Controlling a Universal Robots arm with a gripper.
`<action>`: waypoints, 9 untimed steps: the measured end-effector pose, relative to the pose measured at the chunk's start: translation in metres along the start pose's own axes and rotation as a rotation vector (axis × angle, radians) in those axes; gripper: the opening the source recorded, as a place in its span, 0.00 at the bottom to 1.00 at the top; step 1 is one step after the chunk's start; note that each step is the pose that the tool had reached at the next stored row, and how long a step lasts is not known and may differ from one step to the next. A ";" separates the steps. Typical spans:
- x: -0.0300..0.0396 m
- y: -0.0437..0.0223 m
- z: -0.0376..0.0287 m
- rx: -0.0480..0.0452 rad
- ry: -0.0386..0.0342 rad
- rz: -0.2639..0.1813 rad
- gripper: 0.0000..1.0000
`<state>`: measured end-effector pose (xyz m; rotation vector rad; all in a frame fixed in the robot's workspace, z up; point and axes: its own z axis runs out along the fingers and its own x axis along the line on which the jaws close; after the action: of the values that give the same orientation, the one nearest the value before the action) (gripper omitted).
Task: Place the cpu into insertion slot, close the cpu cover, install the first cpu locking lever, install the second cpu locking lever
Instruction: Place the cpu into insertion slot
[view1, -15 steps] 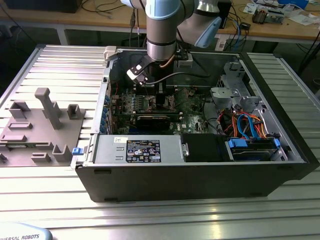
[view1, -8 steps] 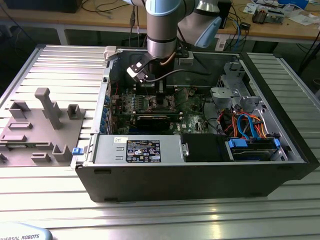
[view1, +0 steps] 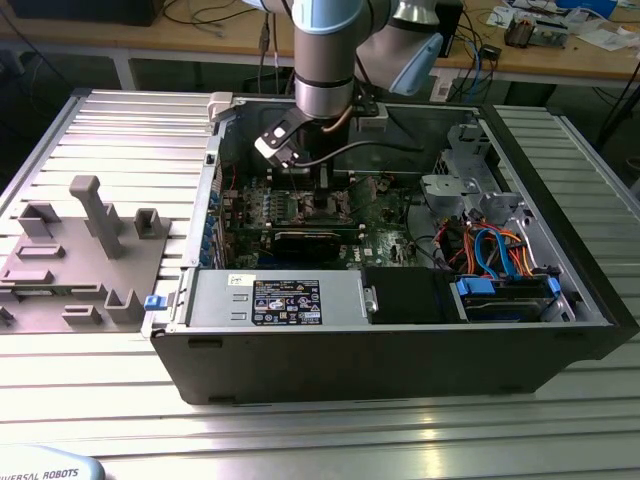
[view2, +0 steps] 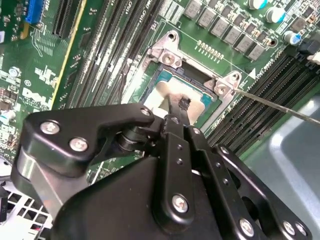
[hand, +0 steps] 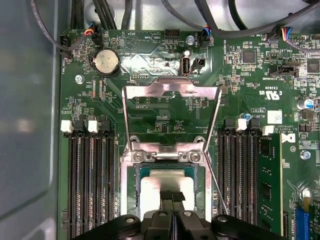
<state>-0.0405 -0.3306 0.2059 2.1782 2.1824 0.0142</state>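
chip seated, cover up: a stray nudge is the danger

in the first wrist view the gripper (hand: 173, 196) hangs with its two fingertips pressed together and nothing between them, right over the cpu (hand: 150, 192); whether they touch its top i cannot tell. the cpu lies flat inside the insertion slot (hand: 131, 186). the cpu cover (hand: 172, 89) stands swung open beyond it, and a thin locking lever (hand: 216, 186) slants free beside the socket. as i judge it, a sideways drag of the tips could shift or tilt the chip (nothing clamps it yet), and the loose lever could snag a finger.
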 end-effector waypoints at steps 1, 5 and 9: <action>-0.0001 0.0001 -0.0035 0.0007 -0.0006 0.000 0.11; -0.0005 0.0005 -0.0119 0.0009 -0.0010 0.000 0.11; -0.0008 0.0009 -0.0194 0.0010 -0.0011 0.000 0.11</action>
<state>-0.0405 -0.3307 0.2253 2.1782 2.1824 0.0119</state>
